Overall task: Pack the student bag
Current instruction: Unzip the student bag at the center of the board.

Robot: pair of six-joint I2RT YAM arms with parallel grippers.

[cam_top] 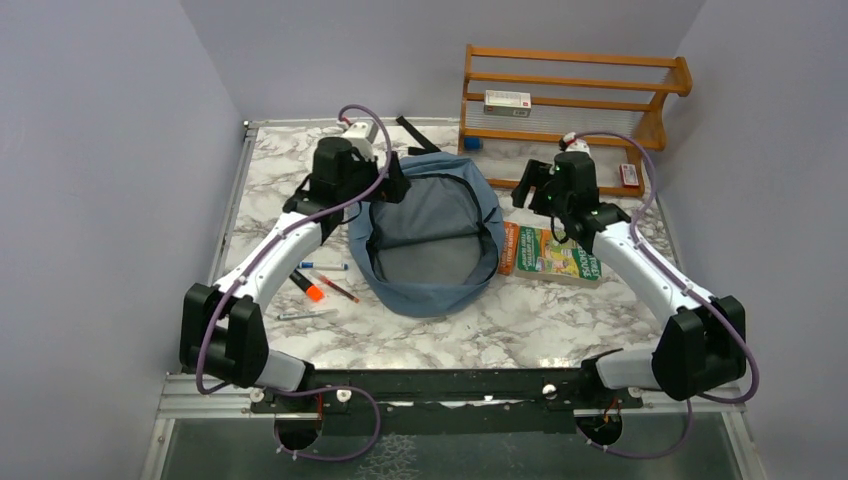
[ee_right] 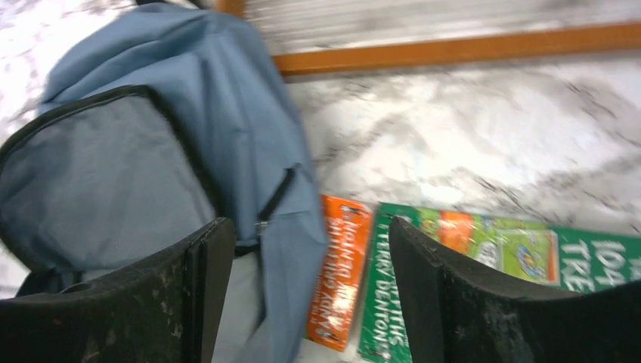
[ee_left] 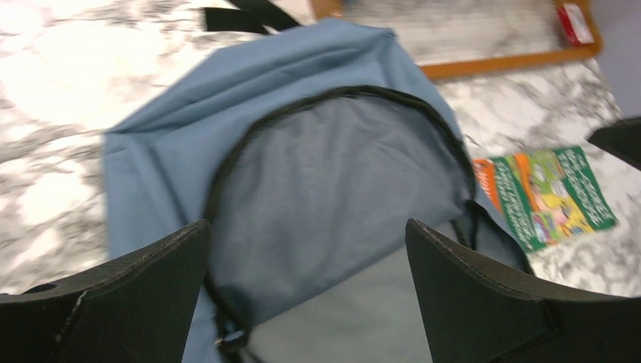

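The bag (cam_top: pixel 430 240) lies flat in the middle of the table (cam_top: pixel 520 320) with its zip undone and its mouth gaping toward the near side. Only grey lining shows inside, no book or pen, so packing looks barely begun: the opening is ready and the loading is all left to do. The left gripper (cam_top: pixel 395 185) hovers over the bag's far-left rim, jaws spread wide with nothing between them. The right gripper (cam_top: pixel 530 190) hangs over the bag's far-right edge, jaws likewise apart and grasping nothing. To the right, the orange book (cam_top: pixel 509 247) lies touching the bag's side, and the green book (cam_top: pixel 558 257) lies against it on its right. The pens (cam_top: pixel 318 285) are scattered on the left, near the bag but apart from it, partly under the left arm. A wooden rack (cam_top: pixel 575 95) stands at the far right with a small box (cam_top: pixel 507 100) on its shelf; whether that also goes in I cannot tell. Room is fair: bare marble runs along the near side and left of the pens. The rack sits close behind the right gripper, though, and the grey walls (cam_top: pixel 90 150) hem the table on three sides, so wide swings there look tight.
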